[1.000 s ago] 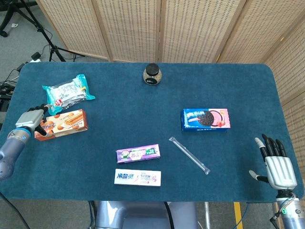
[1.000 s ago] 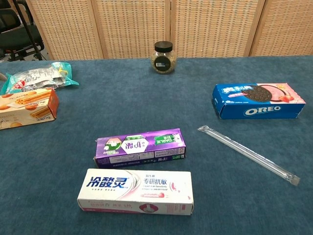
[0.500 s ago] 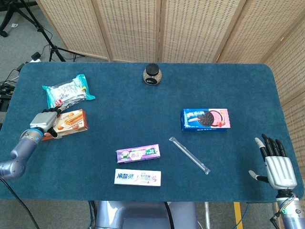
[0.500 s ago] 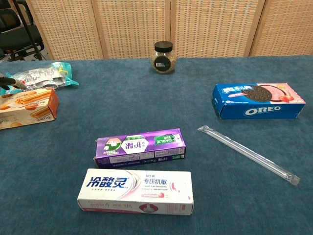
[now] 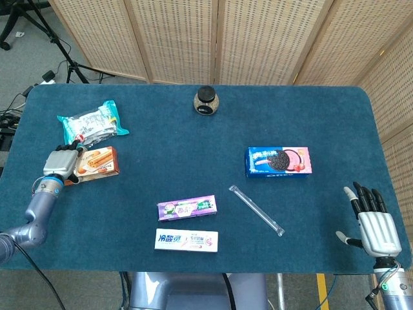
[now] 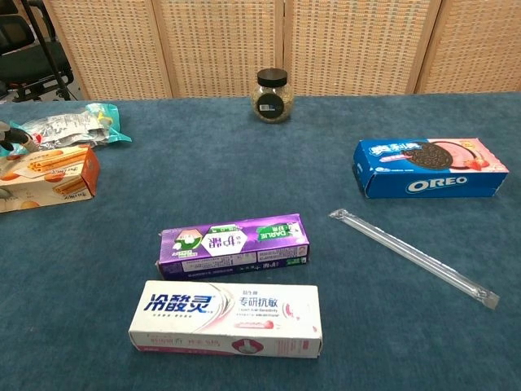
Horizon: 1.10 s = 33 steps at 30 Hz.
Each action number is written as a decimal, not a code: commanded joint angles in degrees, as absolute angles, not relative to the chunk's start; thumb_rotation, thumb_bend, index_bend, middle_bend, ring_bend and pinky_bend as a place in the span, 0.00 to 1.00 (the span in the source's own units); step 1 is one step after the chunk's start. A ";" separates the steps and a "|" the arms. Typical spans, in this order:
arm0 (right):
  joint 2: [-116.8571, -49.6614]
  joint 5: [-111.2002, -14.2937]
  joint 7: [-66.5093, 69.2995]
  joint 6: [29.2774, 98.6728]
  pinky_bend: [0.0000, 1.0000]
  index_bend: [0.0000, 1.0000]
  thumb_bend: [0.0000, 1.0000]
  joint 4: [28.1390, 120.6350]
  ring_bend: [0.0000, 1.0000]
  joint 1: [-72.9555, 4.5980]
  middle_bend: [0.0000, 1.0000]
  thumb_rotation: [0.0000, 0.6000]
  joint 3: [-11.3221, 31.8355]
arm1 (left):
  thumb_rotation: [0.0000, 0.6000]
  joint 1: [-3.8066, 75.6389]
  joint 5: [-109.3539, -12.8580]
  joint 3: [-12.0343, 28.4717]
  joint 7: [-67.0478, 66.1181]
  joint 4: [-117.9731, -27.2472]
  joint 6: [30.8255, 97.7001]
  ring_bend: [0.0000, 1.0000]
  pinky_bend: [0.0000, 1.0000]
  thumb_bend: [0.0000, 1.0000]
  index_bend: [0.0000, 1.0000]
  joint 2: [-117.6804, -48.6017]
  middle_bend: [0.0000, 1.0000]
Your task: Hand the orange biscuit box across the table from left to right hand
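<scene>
The orange biscuit box (image 5: 98, 161) lies near the table's left edge, below a teal snack bag (image 5: 92, 123). My left hand (image 5: 60, 165) covers the box's left end, fingers over the top, and grips it. In the chest view the box (image 6: 53, 173) sits at the far left, with only a fingertip of the left hand (image 6: 10, 135) showing at the frame's edge. My right hand (image 5: 376, 226) hovers at the table's front right corner, fingers spread, holding nothing, far from the box.
A glass jar (image 5: 205, 101) stands at the back centre. A blue Oreo box (image 5: 279, 161) lies right of centre beside a clear wrapped straw (image 5: 256, 210). A purple box (image 5: 187, 208) and a white toothpaste box (image 5: 186, 240) lie at the front centre.
My left hand has slid right and forward onto the box's left end and closed around it. The box has shifted slightly. The right hand has stayed still.
</scene>
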State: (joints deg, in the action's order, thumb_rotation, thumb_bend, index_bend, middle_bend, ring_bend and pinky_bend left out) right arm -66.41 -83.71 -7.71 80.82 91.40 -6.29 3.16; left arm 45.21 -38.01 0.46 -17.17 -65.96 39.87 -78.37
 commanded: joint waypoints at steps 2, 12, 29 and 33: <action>-66.28 -83.71 -7.24 80.97 0.00 0.05 0.08 91.50 0.00 -6.21 0.00 1.00 3.21 | 1.00 44.77 -37.42 0.94 -18.24 -64.82 41.01 0.21 0.18 0.43 0.48 -80.14 0.16; -66.11 -83.73 -6.79 81.12 0.00 0.05 0.08 91.61 0.00 -6.15 0.00 1.00 3.26 | 1.00 43.23 -44.41 4.45 -16.73 -67.50 48.98 0.27 0.23 0.52 0.58 -81.18 0.23; -65.61 -83.81 -5.52 80.87 0.00 0.04 0.09 91.76 0.00 -6.16 0.00 1.00 3.16 | 1.00 47.65 -40.48 11.27 -25.08 -89.99 53.54 0.30 0.26 0.52 0.59 -74.03 0.24; -65.29 -84.18 -4.68 80.85 0.00 0.04 0.09 91.81 0.00 -6.12 0.00 1.00 2.98 | 1.00 50.50 -35.94 12.89 -30.60 -97.27 56.30 0.33 0.28 0.52 0.60 -73.47 0.26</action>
State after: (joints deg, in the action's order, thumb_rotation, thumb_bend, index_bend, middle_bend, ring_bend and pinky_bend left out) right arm -65.36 -84.10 -4.77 80.87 91.79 -6.13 3.03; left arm 48.12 -39.53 11.23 -26.62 -92.74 54.18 -74.48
